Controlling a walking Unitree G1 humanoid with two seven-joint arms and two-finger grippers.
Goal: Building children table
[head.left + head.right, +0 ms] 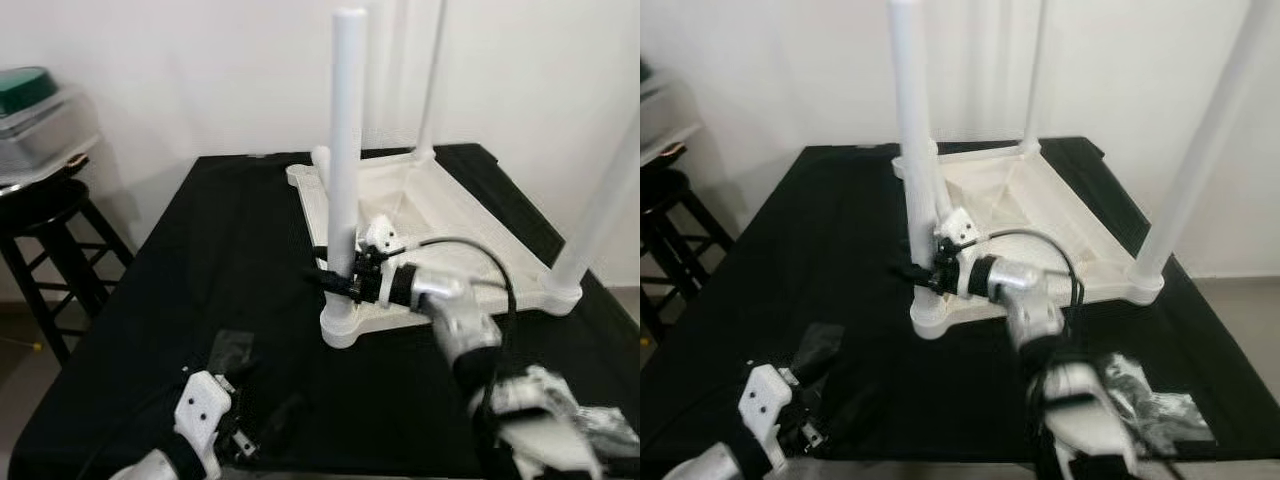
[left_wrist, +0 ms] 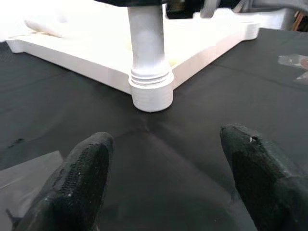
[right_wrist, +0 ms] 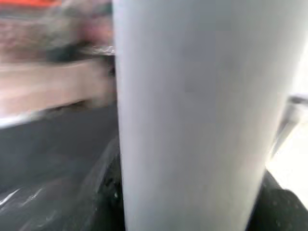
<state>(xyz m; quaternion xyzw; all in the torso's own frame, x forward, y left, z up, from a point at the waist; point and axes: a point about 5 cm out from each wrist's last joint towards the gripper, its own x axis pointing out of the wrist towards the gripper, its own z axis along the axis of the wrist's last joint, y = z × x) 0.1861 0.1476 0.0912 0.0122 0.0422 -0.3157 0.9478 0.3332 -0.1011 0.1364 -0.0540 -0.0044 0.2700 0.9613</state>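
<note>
Gripping white leg (image 1: 347, 150), right fingers (image 1: 335, 278) near its base

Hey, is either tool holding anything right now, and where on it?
The right tool grips the near white leg low down, just above its socket. The left tool is open and holds nothing.

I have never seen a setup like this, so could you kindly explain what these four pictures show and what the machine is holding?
It is a humanoid robot with two arms. The two wide pictures come from its head camera; the two close-ups come from cameras on its wrists. On a black-covered table lies a white children's table top, upside down, with white legs standing up. The right gripper is closed around the nearest leg, low down. The left gripper hovers open above the cloth, holding nothing. A stool stands beside the table.
</note>
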